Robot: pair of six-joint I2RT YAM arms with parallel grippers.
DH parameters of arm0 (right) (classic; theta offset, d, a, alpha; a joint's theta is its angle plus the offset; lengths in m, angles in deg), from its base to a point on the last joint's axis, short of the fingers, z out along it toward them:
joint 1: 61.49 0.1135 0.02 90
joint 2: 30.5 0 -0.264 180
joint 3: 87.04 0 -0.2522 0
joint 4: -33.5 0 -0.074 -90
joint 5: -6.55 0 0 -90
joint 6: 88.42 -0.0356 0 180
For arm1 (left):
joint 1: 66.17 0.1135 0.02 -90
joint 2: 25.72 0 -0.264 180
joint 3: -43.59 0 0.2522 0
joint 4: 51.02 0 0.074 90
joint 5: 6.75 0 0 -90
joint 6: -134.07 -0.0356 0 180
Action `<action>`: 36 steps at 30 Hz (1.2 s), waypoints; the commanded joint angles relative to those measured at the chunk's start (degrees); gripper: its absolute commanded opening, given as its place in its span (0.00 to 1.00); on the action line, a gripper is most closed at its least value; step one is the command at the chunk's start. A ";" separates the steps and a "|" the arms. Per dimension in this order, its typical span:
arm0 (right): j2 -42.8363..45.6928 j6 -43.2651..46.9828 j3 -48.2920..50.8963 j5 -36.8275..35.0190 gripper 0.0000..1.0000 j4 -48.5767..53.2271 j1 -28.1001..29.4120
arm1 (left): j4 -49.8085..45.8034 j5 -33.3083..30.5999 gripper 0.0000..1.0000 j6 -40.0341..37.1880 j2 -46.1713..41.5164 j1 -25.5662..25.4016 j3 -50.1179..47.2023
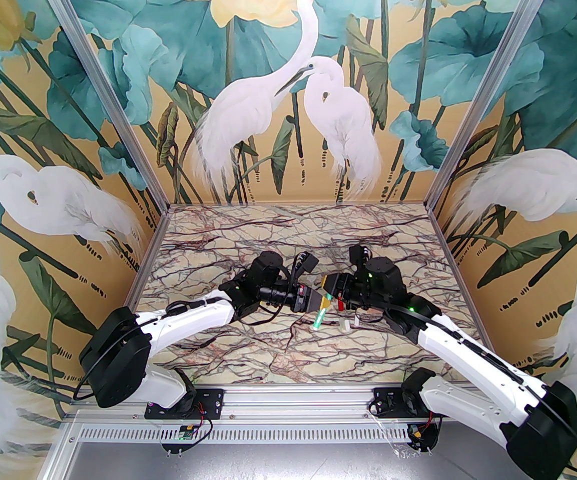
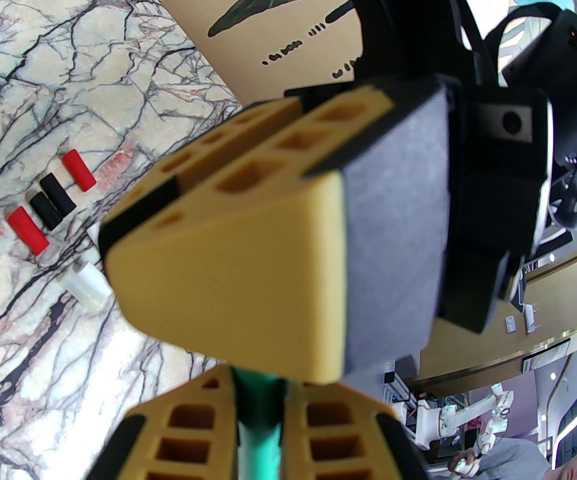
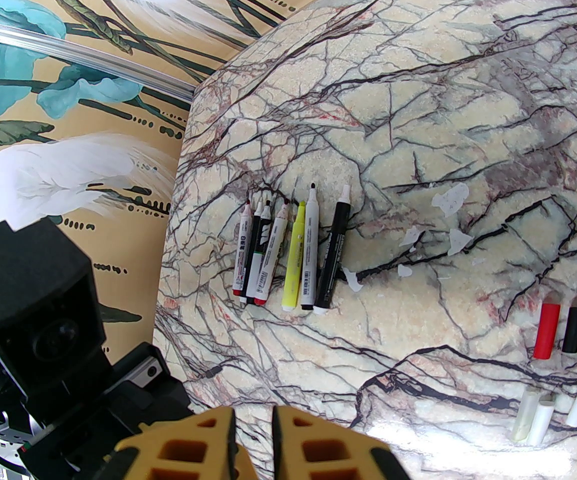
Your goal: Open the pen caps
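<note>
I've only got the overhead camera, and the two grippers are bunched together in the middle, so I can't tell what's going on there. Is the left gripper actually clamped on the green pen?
Observer: Yes. The left wrist view shows the left gripper shut on the green pen, gripping its barrel.
Operator: And the right gripper?
Observer: The right wrist view shows the right gripper shut too. What it pinches is hidden.
Operator: Are any other pens open?
Observer: Yes. The right wrist view shows a row of pens lying side by side on the table, all with bare tips.
</note>
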 commanded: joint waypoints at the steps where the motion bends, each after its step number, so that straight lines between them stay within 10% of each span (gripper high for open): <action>1: 0.94 -1.18 0.35 -0.68 0.16 -2.44 0.32 | 3.73 -0.92 0.20 1.72 -1.25 -0.39 -2.31; 15: 2.94 -6.68 3.01 -0.02 0.15 -12.50 0.39 | 17.34 -2.13 0.39 7.70 -1.70 -2.21 -7.17; 36: 3.01 -3.25 3.43 -1.99 0.15 -9.40 2.03 | 12.21 -5.30 0.18 6.60 -2.87 -2.19 -5.78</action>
